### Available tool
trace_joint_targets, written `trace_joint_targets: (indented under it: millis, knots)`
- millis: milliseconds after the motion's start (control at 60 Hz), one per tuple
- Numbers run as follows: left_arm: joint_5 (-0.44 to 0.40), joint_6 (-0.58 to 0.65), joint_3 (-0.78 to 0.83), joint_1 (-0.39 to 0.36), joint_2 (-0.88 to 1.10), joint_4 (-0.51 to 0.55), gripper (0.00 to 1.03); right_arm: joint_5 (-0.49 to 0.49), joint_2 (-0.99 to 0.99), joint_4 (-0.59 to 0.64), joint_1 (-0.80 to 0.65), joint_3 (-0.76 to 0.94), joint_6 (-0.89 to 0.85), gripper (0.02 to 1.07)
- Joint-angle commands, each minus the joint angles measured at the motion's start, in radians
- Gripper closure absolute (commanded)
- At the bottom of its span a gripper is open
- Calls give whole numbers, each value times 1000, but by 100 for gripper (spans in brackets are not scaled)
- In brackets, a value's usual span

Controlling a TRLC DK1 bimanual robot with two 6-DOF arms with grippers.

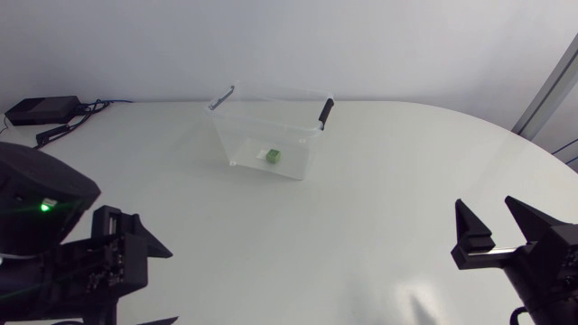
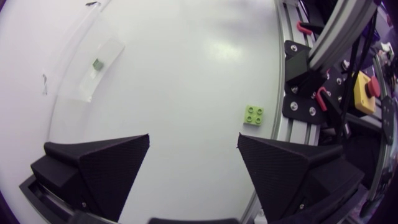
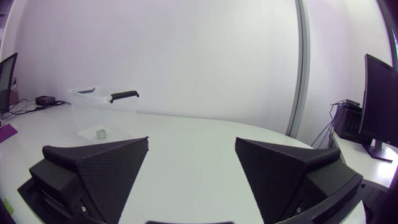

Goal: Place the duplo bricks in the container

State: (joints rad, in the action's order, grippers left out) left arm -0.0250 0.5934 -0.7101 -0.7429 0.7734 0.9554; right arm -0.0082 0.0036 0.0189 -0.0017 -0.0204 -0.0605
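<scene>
White counter (image 1: 361, 235): one green brick (image 1: 272, 156) lies in the container (image 1: 239, 126), a second brick (image 2: 253, 115) waits outside; my jaws stand apart, empty.

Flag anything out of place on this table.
One green duplo brick lies loose on the table near its edge, ahead of the open left pincer, well apart from the container, which holds a second green brick. Nothing looks spilled or damaged.

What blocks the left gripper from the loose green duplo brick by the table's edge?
Probably nothing, so yes: the left gripper is open, and only bare table lies between it and the duplo brick.
</scene>
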Motion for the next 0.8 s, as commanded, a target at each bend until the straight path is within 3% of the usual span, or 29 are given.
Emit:
trace_joint_targets:
  millis: [0, 267, 483, 783]
  knots:
    - [-1, 109, 49, -9, 9, -33, 4, -9, -10, -13, 3, 20, -16, 6]
    - [-10, 210, 127, 14, 139, -158, 4, -9, -10, -13, 3, 20, -16, 6]
    - [-44, 218, 135, 2, 264, -210, 4, -9, -10, -13, 3, 20, -16, 6]
    - [-47, 55, 138, -170, 329, -221, 4, -9, -10, -13, 5, 20, -16, 6]
